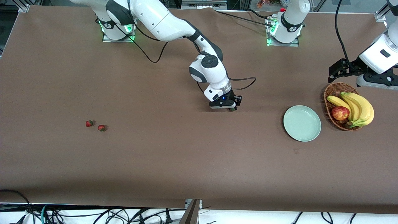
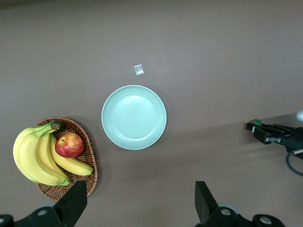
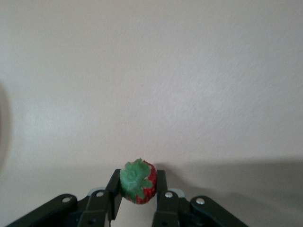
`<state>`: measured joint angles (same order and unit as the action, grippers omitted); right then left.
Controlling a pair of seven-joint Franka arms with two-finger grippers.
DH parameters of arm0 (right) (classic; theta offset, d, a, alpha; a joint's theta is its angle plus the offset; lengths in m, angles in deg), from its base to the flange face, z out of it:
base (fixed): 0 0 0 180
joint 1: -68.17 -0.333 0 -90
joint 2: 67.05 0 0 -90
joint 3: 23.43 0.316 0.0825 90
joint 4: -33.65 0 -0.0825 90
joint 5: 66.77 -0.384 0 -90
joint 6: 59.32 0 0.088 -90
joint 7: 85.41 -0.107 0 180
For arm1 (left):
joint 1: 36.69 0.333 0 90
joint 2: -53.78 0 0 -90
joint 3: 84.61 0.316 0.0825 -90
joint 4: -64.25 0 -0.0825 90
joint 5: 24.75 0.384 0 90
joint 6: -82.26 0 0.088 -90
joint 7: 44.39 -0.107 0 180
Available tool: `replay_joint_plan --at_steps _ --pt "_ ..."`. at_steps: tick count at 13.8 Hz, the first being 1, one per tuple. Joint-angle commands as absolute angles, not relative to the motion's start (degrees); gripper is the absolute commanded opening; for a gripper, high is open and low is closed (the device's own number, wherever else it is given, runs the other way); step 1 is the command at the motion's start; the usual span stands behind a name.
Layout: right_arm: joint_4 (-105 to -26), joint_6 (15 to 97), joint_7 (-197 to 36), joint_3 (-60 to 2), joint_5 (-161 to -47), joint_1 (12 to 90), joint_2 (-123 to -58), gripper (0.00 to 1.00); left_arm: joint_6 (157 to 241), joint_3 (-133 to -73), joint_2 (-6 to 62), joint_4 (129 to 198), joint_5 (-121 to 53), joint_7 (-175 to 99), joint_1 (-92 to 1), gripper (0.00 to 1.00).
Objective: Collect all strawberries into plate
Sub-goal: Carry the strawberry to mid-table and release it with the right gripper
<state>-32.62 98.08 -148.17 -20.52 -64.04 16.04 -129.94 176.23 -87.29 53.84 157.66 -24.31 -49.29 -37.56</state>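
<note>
The right gripper (image 1: 231,108) hangs over bare table (image 1: 155,161) toward the right arm's end from the plate (image 1: 302,123), its jaws pinching a strawberry (image 3: 138,181) with the leafy top showing. Two more strawberries (image 1: 89,123) (image 1: 101,128) lie close together, well apart from the plate, toward the right arm's end. The plate holds nothing. Just beside it sits a basket (image 1: 334,93) with bananas (image 1: 360,107) and an apple (image 1: 340,113). The left gripper (image 2: 137,205) waits above the basket, jaws spread. A small pale scrap (image 2: 138,70) lies near the plate.
</note>
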Motion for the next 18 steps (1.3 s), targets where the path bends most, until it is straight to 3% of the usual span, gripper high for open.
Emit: replay_joint_plan --at_steps 1,3,7,12,18 --pt "-30.1 97.8 -148.5 -21.2 -63.6 16.1 -130.4 0.99 174.9 -88.0 52.3 154.9 -23.8 -48.4 -38.1 1.0" --pt "-30.0 96.3 -148.0 -21.4 -63.8 16.8 -129.5 1.0 174.9 -88.1 52.3 154.9 -23.8 -48.4 -38.2 1.0" --pt "-28.6 83.2 -144.5 -20.9 -63.9 24.3 -123.2 1.0 174.8 -88.3 51.4 154.9 -23.7 -48.4 -38.3 1.0" --pt "-28.8 69.7 -124.9 -19.1 -64.6 37.6 -120.6 1.0 176.7 -89.4 43.0 154.9 -26.5 -43.2 -39.3 1.0" --pt "-28.9 54.7 -100.8 -19.8 -64.1 50.8 -119.4 1.0 197.9 -90.2 31.6 159.2 -27.1 -18.4 -48.4 1.0"
